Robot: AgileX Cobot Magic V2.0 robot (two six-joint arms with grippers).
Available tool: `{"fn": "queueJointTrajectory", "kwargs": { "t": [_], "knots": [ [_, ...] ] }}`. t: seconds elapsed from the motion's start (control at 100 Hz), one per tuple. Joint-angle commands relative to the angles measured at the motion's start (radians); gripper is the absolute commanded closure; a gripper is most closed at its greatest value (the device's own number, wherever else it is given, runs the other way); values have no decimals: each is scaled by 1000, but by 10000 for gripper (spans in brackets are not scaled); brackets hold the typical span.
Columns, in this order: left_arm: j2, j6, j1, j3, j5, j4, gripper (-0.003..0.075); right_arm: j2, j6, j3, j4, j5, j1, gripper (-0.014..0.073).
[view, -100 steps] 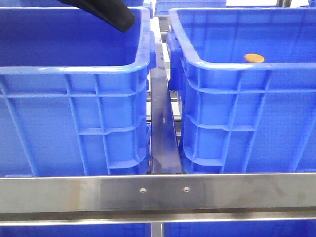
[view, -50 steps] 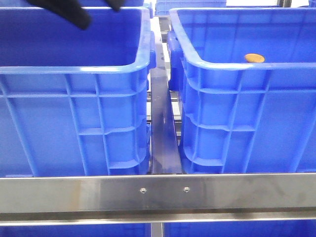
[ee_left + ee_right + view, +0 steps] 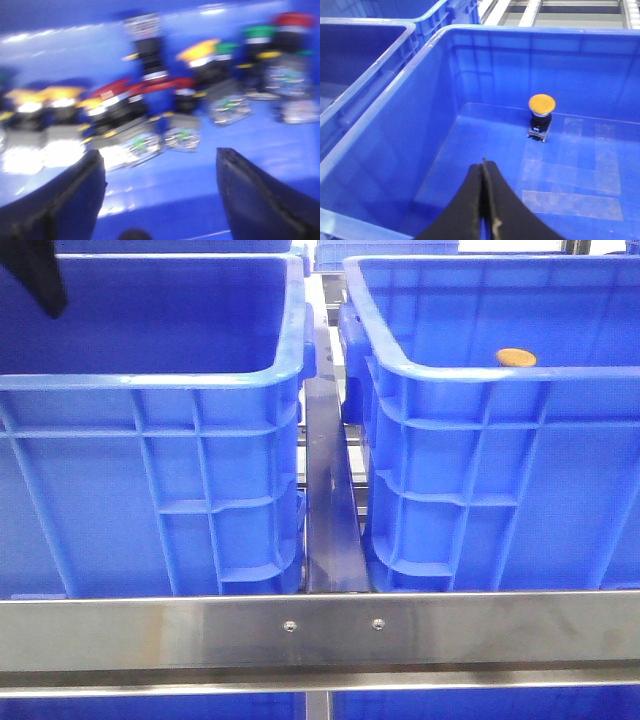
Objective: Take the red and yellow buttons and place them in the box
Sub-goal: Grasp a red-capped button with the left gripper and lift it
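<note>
Right wrist view: one yellow button (image 3: pixel 541 103) stands upright on the floor of the right blue crate (image 3: pixel 395 125), near its far wall. Right claw (image 3: pixel 484 200) is pressed closed, empty, above that crate. Left wrist view, blurred: a cluster of red and yellow buttons (image 3: pixel 115 107) with some green ones (image 3: pixel 227 47), left claw (image 3: pixel 160 195) spread wide, holding nothing.

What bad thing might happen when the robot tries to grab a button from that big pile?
The buttons sit crowded together, with green ones mixed in, so the open left gripper might pinch two at once or a wrong colour. The left wrist view is blurred, so aiming may be off.
</note>
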Motion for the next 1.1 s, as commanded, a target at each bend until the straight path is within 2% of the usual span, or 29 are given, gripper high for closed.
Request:
{"fn": "queueJointTrajectory", "kwargs": {
  "t": [0.0, 0.63, 1.09],
  "knots": [
    [-12, -61, 1, -30, -10, 32, 272, -7, -7, -27, 27, -18, 3, 652],
    [207, -68, 2, -30, -77, 67, 272, -7, -7, -27, 27, -19, 3, 652],
    [256, -89, 3, -30, -163, 111, 272, -7, -7, -27, 27, -19, 3, 652]
  ]
}}
